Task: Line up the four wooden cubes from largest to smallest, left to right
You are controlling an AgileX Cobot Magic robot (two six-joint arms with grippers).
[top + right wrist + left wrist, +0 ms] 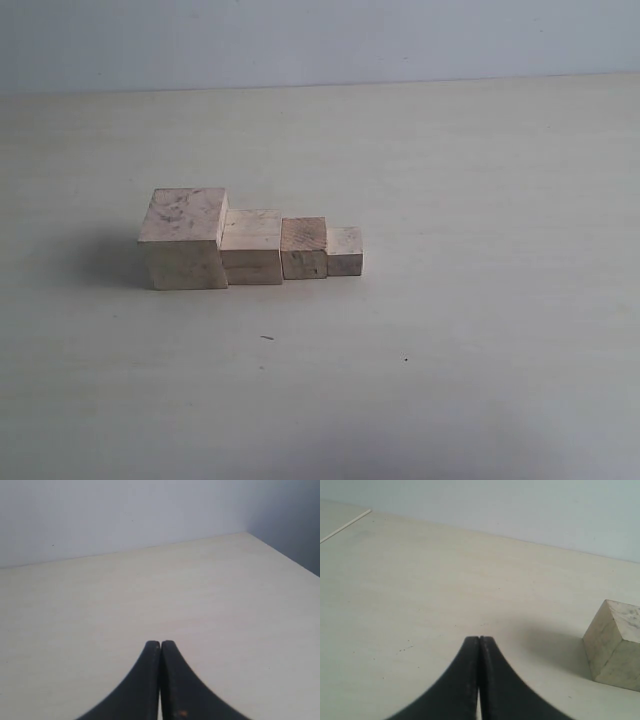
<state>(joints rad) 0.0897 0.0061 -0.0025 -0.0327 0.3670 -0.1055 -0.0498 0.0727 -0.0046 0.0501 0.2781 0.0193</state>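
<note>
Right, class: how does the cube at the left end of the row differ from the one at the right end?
The left cube is the biggest, the right cube the smallest. The left cube's top shows dark mottling; the right cube's looks plainer. Both are pale wood, upright, in one row.

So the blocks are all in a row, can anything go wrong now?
Maybe. The four wooden cubes touch side by side, so bumping one could shove the rest. The largest cube sits well away from the shut left fingers, but a careless swing might knock it. The smallest cube looks easiest to tip.
</note>
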